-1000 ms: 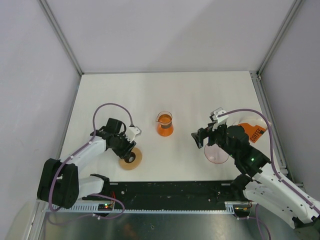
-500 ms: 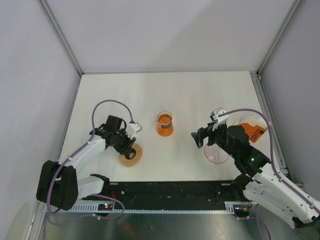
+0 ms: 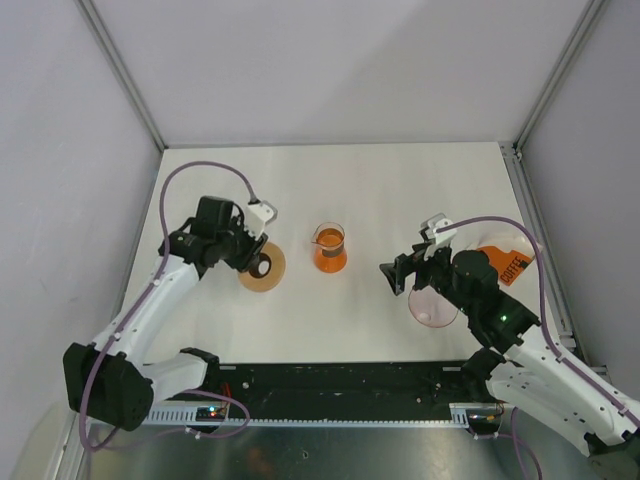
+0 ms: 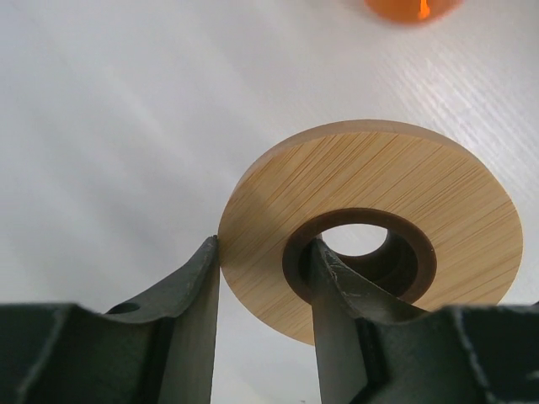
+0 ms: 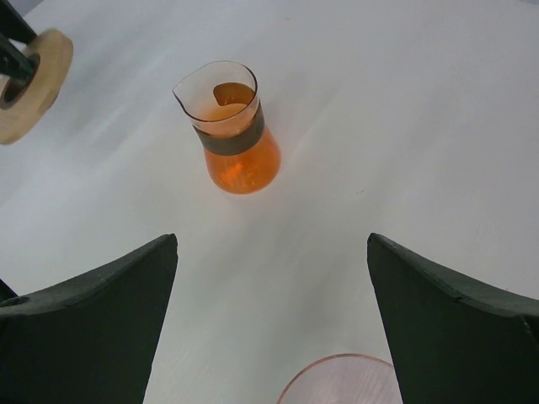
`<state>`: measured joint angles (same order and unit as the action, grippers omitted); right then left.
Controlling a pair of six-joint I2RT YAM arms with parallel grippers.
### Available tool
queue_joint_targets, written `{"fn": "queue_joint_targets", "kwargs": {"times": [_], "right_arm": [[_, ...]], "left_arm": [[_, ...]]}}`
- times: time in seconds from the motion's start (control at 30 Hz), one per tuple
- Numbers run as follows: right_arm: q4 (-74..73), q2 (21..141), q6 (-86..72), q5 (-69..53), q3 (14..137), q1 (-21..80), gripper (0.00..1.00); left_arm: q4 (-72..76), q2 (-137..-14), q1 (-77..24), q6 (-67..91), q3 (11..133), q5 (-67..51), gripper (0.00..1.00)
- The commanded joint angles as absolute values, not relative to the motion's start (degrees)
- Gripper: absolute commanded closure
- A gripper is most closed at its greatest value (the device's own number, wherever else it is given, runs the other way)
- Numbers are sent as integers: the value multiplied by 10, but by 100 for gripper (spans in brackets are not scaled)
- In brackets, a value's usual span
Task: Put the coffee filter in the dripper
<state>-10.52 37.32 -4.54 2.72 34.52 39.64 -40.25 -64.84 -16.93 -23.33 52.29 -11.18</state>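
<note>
The dripper [image 3: 432,308] is a clear pinkish funnel standing on the table under my right arm; its rim shows at the bottom of the right wrist view [image 5: 341,383]. My right gripper [image 3: 398,275] is open and empty just left of it, jaws wide apart [image 5: 271,244]. A white paper edge [image 3: 497,243] beside the orange packet may be the coffee filter; I cannot tell. My left gripper [image 3: 256,264] is shut on a wooden ring [image 3: 270,268], one finger outside its rim and one through its dark centre hole [image 4: 263,252].
An orange glass carafe [image 3: 329,248] stands mid-table between the arms, also in the right wrist view [image 5: 232,135]. An orange "COFFEE" packet [image 3: 512,266] lies at the right edge. Grey walls and metal rails enclose the table.
My left arm has carried the wooden ring away from the near edge, up toward the table's middle left. The right arm and dripper have not moved.
</note>
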Motion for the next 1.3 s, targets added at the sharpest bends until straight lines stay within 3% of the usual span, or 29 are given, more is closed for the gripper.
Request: {"fn": "queue_joint_targets", "kwargs": {"times": [0.0,0.27,0.87,1.27], "right_arm": [[-46,376,-54,10,368,399,1],[-46,425,-78,31,412,400,1],[-98,460,-90,100,416,384,1],[-116,463,-91,97,416,375,1]], "left_arm": [[-438,-634,-180,-219,620,-104,100],[-462,-708,-246,-221,770,-94,100],[-479,-1028,-350,-204,1025,-40,100],[-505,-1081,-380,-216,1025,-8,100]]}}
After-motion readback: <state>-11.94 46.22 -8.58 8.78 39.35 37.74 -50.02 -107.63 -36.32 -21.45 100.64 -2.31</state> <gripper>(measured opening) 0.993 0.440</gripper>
